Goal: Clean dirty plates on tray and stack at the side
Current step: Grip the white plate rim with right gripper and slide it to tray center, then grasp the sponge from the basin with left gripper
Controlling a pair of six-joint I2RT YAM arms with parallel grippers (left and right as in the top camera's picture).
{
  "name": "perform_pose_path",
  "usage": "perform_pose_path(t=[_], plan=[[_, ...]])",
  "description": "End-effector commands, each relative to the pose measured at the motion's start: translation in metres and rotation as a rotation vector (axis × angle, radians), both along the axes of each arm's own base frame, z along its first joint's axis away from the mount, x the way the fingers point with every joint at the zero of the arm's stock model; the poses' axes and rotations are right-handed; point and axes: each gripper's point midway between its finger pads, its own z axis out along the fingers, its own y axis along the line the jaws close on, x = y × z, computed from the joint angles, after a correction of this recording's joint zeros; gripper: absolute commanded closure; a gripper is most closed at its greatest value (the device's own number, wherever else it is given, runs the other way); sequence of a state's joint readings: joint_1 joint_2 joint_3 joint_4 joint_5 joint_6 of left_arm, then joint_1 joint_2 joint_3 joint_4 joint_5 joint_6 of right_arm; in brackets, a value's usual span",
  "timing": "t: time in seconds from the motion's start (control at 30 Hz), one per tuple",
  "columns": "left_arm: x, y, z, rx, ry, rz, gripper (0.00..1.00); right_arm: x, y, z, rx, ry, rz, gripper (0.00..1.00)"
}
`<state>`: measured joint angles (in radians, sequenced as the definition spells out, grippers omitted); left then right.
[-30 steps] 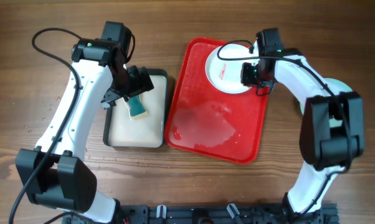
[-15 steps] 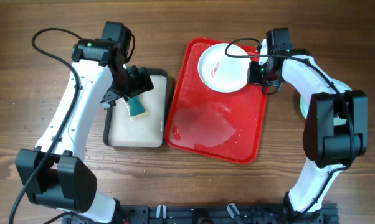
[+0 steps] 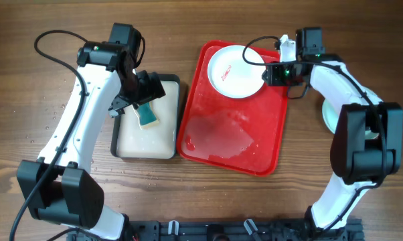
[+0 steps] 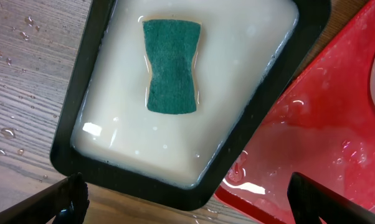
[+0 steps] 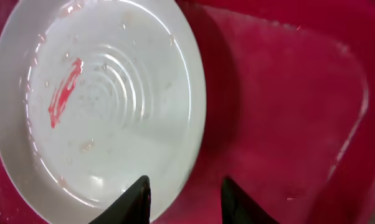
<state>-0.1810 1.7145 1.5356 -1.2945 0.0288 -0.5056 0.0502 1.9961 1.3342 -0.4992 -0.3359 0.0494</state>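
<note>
Right gripper (image 5: 184, 200), jaws apart, over white plate (image 5: 100, 106)
We see it gripping nothing; the plate lies flat on the red tray (image 5: 287, 93) just ahead, smear (image 5: 64, 90) up; our left gripper (image 4: 187, 202) gapes above the basin (image 4: 71, 124), sponge (image 4: 171, 65) ahead.

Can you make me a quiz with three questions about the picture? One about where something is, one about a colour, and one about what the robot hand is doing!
1. Where is the sponge?
A. on the plate
B. in the basin of milky water
C. in the left gripper

2. What colour is the smear on the plate?
A. green
B. blue
C. red

3. The left gripper is:
A. wide open and empty
B. shut on the sponge
C. shut on the plate

Answers: 1 B, the sponge lies in the milky water; 2 C, a red streak shows on the white plate; 3 A, its fingers stand far apart with nothing between.
</note>
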Motion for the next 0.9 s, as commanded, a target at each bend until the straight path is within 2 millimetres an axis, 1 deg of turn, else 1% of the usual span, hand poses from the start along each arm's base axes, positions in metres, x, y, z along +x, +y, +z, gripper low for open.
perform_pose_path(t=[0.0, 0.03, 0.07, 0.13, 0.17, 0.2, 0.27, 0.3, 0.33, 0.37, 0.43, 0.5, 0.53, 0.57, 0.63, 0.7, 0.77, 0.8, 0.83, 0.87], plan=[[0.000, 0.002, 0.005, -0.010, -0.014, 0.006, 0.00, -0.015, 0.014, -0.044, 0.055, 0.141, -0.077, 0.83], [0.000, 0.002, 0.005, -0.010, -0.014, 0.006, 0.00, -0.017, 0.017, -0.046, 0.057, 0.154, -0.079, 0.96], [0.000, 0.002, 0.005, -0.010, -0.014, 0.006, 0.00, -0.020, 0.019, -0.044, 0.055, 0.164, -0.074, 0.96], [0.000, 0.002, 0.005, -0.010, -0.014, 0.006, 0.00, -0.028, 0.015, -0.029, 0.052, 0.186, -0.103, 0.96], [0.000, 0.002, 0.005, -0.010, -0.014, 0.006, 0.00, -0.035, 0.007, -0.011, 0.013, 0.181, -0.121, 0.96], [0.000, 0.002, 0.005, -0.010, -0.014, 0.006, 0.00, -0.043, 0.000, 0.005, -0.028, 0.181, -0.130, 0.96], [0.000, 0.002, 0.005, -0.010, -0.014, 0.006, 0.00, -0.068, -0.005, 0.032, -0.060, 0.203, -0.098, 0.96], [0.000, 0.002, 0.005, -0.010, -0.014, 0.006, 0.00, -0.083, -0.007, 0.039, -0.073, 0.241, -0.093, 0.96], [0.000, 0.002, 0.005, -0.010, -0.014, 0.006, 0.00, -0.104, -0.006, 0.040, -0.084, 0.316, -0.088, 0.96], [0.000, 0.001, 0.005, -0.014, -0.014, 0.008, 0.00, -0.117, -0.003, 0.035, -0.088, 0.373, -0.100, 0.96], [-0.001, -0.006, 0.005, -0.055, -0.006, 0.003, 0.00, -0.133, 0.004, 0.018, -0.091, 0.422, -0.114, 0.96], [-0.002, -0.008, 0.006, -0.069, -0.004, 0.001, 0.00, -0.146, 0.012, -0.006, -0.091, 0.440, -0.124, 0.96], [-0.002, -0.008, 0.006, -0.069, -0.004, 0.001, 0.00, -0.148, 0.018, -0.020, -0.091, 0.413, -0.104, 0.96], [-0.002, -0.008, 0.006, -0.069, -0.004, 0.001, 0.00, -0.146, 0.020, -0.024, -0.102, 0.384, -0.093, 0.95], [-0.002, -0.008, 0.006, -0.069, -0.005, 0.001, 0.00, -0.137, 0.019, -0.019, -0.117, 0.340, -0.086, 0.88], [0.009, -0.009, 0.007, -0.071, -0.050, 0.000, 0.00, -0.128, 0.022, 0.008, -0.103, 0.261, -0.057, 0.82], [0.013, 0.005, 0.004, 0.010, -0.062, 0.032, 0.00, -0.128, 0.022, 0.045, -0.088, 0.160, -0.040, 0.79], [0.012, 0.017, -0.002, 0.073, -0.056, 0.103, 0.02, -0.129, 0.021, 0.062, -0.078, 0.118, -0.041, 0.78], [0.011, 0.023, -0.007, 0.103, -0.049, 0.141, 0.09, -0.131, 0.021, 0.074, -0.071, 0.085, -0.042, 0.76], [0.009, 0.025, -0.017, 0.115, -0.036, 0.166, 0.22, -0.133, 0.021, 0.090, -0.061, 0.041, -0.043, 0.73]])
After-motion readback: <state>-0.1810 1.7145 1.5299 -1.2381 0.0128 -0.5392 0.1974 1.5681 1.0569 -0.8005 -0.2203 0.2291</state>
